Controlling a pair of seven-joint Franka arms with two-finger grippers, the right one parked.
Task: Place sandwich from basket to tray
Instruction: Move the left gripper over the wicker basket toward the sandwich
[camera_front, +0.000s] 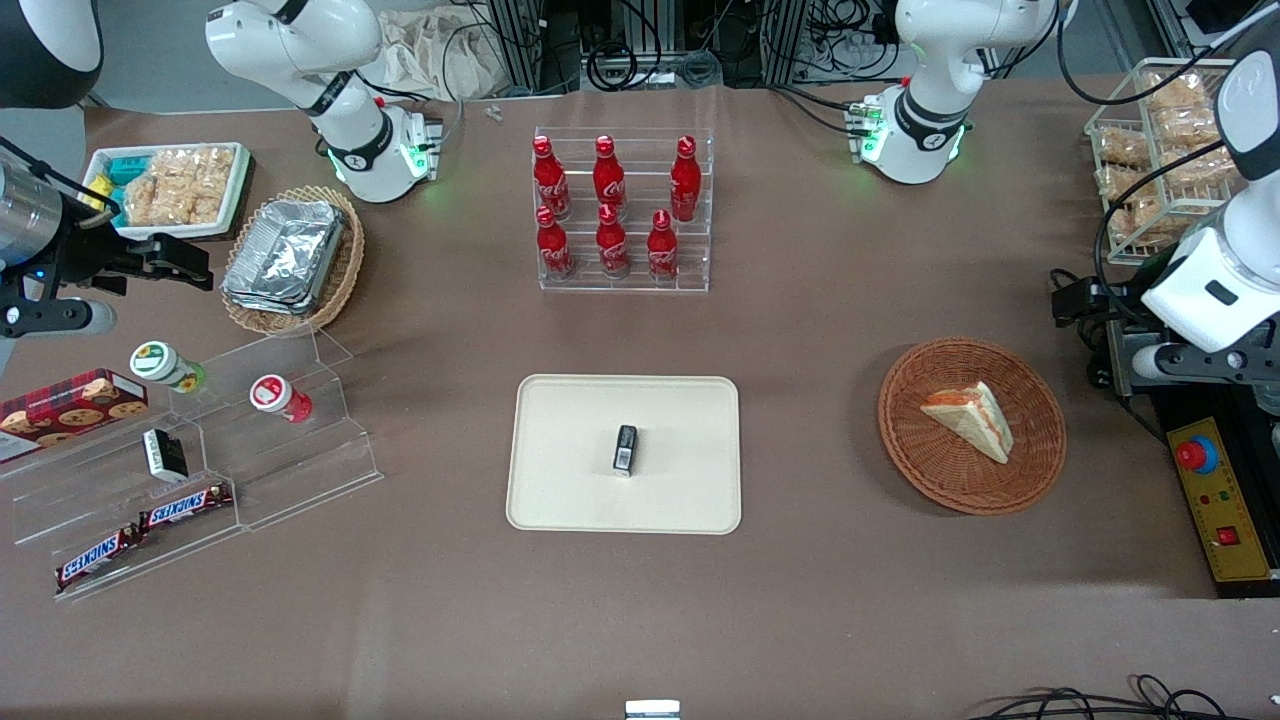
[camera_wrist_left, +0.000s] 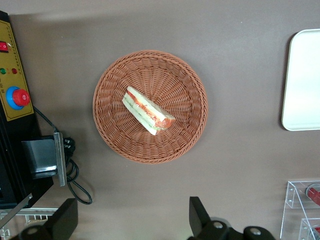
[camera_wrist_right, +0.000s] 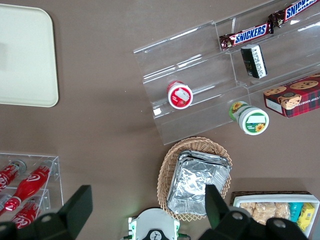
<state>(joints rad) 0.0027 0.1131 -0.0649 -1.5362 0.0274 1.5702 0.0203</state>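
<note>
The sandwich (camera_front: 970, 418) (camera_wrist_left: 147, 111), a white wedge with orange and green filling, lies in the round reddish-brown basket (camera_front: 1040, 440) (camera_wrist_left: 115, 125). The cream tray (camera_front: 560, 500) (camera_wrist_left: 302, 80) lies beside the basket, toward the parked arm's end, with a small black object (camera_front: 625, 448) on it. My left gripper (camera_front: 1085, 300) (camera_wrist_left: 131, 220) hangs well above the table beside the basket, toward the working arm's end. It is open, the fingers (camera_wrist_left: 197, 215) wide apart with only bare table between them, and it touches nothing.
A control box with a red button (camera_front: 1215, 500) (camera_wrist_left: 15, 95) and loose cables (camera_wrist_left: 75, 170) lie close beside the basket. A rack of red bottles (camera_front: 620, 215) stands farther from the camera than the tray. A clear stepped stand (camera_front: 200, 440), a foil-container basket (camera_front: 290, 255) and a wire snack rack (camera_front: 1150, 150) stand at the table's ends.
</note>
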